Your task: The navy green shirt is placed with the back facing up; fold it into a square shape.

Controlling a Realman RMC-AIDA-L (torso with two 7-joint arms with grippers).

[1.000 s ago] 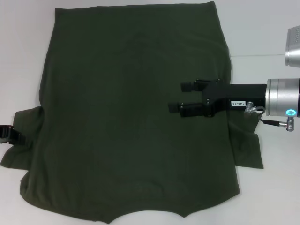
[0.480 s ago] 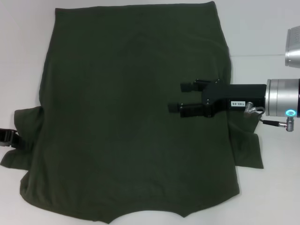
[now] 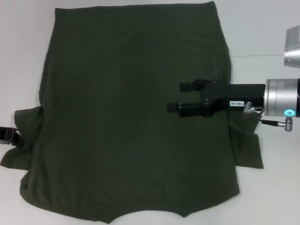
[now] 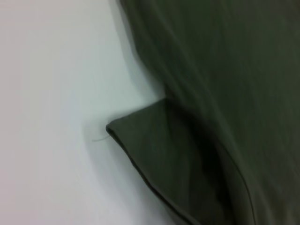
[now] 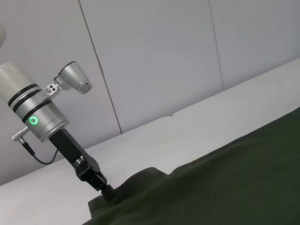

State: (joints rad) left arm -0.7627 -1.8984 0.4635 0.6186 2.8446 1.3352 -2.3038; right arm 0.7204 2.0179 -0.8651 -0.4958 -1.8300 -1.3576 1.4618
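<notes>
— Where was the navy green shirt (image 3: 131, 112)?

— Spread flat on the white table (image 3: 262, 28), plain back up, both sleeves poking out; the right gripper (image 3: 180, 97) hovered over its right half, fingers spread apart, nothing between them.

— And the left gripper (image 3: 8, 135)?

— Barely visible from the head, at the left sleeve; the right wrist view showed it (image 5: 107, 191) down at the sleeve's edge; I couldn't tell whether it pinched the cloth; its own camera caught only the sleeve corner (image 4: 140, 136).
</notes>
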